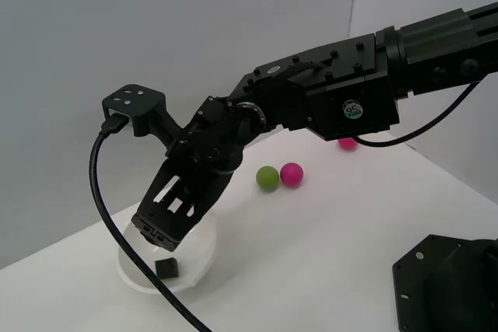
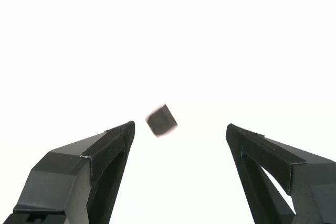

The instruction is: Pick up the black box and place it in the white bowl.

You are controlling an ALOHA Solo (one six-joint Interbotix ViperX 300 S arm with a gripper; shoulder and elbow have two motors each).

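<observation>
The box [image 1: 166, 268] sits inside the bowl [image 1: 204, 248], free of the gripper [image 1: 157, 236], whose jaws stand wide apart just above it; in the wrist view the box [image 2: 161, 120] looks blurred. The release looks done, so the arm should lift straight up, clear of the rim. Beyond lie a white table [image 1: 327, 246], a green ball [image 1: 268, 178], two pink balls [image 1: 292, 174], and a grey wall [image 1: 171, 29].

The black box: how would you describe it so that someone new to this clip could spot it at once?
Find the white bowl on the table near the wall, on the exterior view's left, under the open end effector. The black box lies inside it: a tiny matte cube, unlike the round green ball and pink balls further back.
</observation>
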